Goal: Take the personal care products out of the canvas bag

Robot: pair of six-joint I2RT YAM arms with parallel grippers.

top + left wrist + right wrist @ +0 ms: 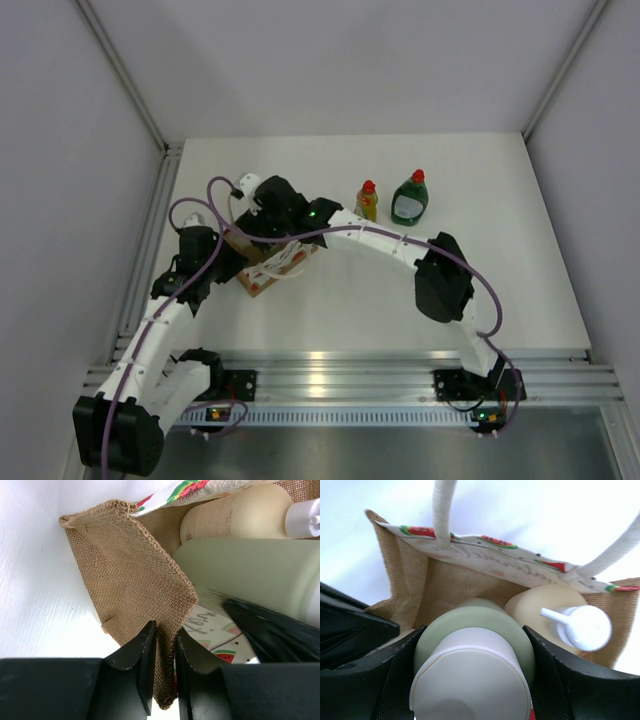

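Four bottles in all. Two stand on the counter (480, 280): one yellow bottle with red cap (368, 200) and one dark green bottle with red cap (410, 197). Two sit in the single canvas bag (275, 270): one pale green bottle with white cap (475, 650) and one cream pump bottle (555, 607). The bag has two white rope handles (444, 510).
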